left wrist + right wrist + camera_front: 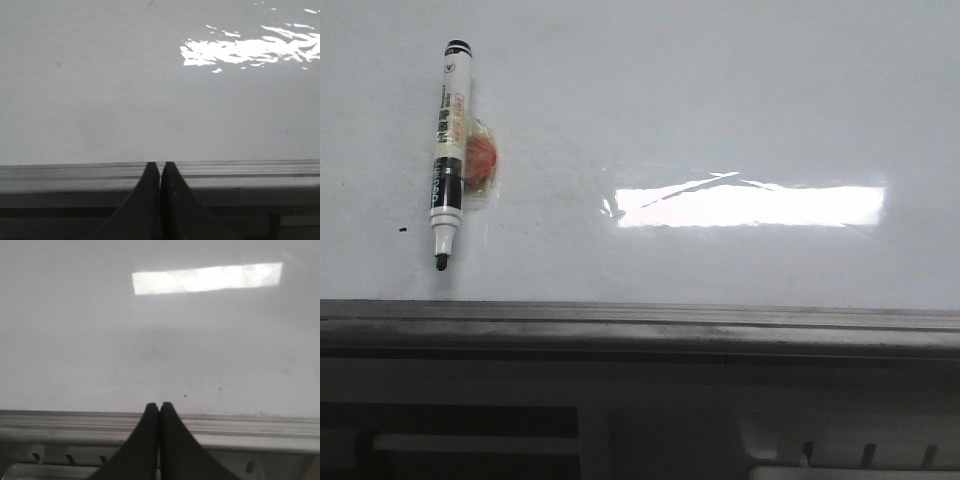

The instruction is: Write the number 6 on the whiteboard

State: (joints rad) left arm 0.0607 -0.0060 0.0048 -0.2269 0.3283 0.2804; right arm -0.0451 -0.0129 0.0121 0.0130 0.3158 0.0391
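Observation:
The whiteboard (720, 100) is glossy white with a bright rectangular reflection and a grey edge rail (640, 325) at the near side. No number 6 shows on it. A black-and-white marker (449, 150) lies on the board at the left, uncapped, its tip toward the rail, resting against a small orange-red object (480, 160). My left gripper (160, 165) is shut and empty, its tips over the rail in the left wrist view. My right gripper (159, 405) is shut and empty, also over the rail (250, 432). Neither gripper shows in the front view.
A tiny black speck (401, 231) sits on the board left of the marker tip. The board surface shows in the left wrist view (100, 100) and right wrist view (75, 340). Light-coloured equipment (820, 450) lies below the rail.

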